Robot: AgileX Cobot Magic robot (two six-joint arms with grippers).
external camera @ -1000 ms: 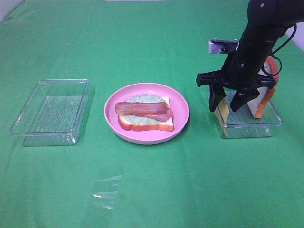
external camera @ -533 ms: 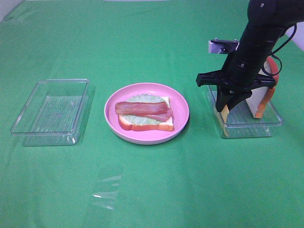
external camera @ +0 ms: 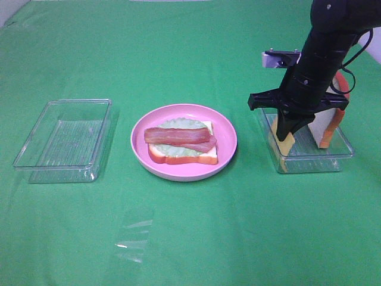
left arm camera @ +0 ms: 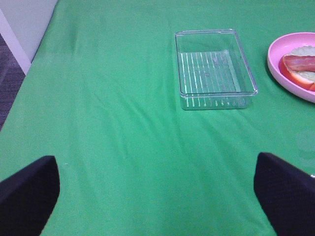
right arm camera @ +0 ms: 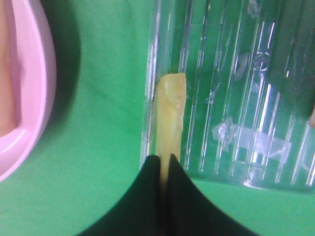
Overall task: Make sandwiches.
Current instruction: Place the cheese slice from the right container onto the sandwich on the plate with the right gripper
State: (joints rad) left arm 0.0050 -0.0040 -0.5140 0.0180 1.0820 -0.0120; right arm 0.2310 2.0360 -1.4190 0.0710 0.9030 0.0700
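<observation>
The partly built sandwich lies on the pink plate: a white bread slice with lettuce and bacon strips on top. My right gripper is shut on the yellow cheese slice and holds it on edge inside the left end of the right clear tray. The right wrist view shows the cheese pinched between the black fingers. A second bread slice leans upright in that tray. My left gripper is open, over bare green cloth, far from the plate.
An empty clear tray stands left of the plate; it also shows in the left wrist view. A scrap of clear film lies on the green cloth near the front. A black cable hangs behind the right arm.
My right gripper went from open over the tray to shut on the cheese slice. The plate and left tray have not moved.
</observation>
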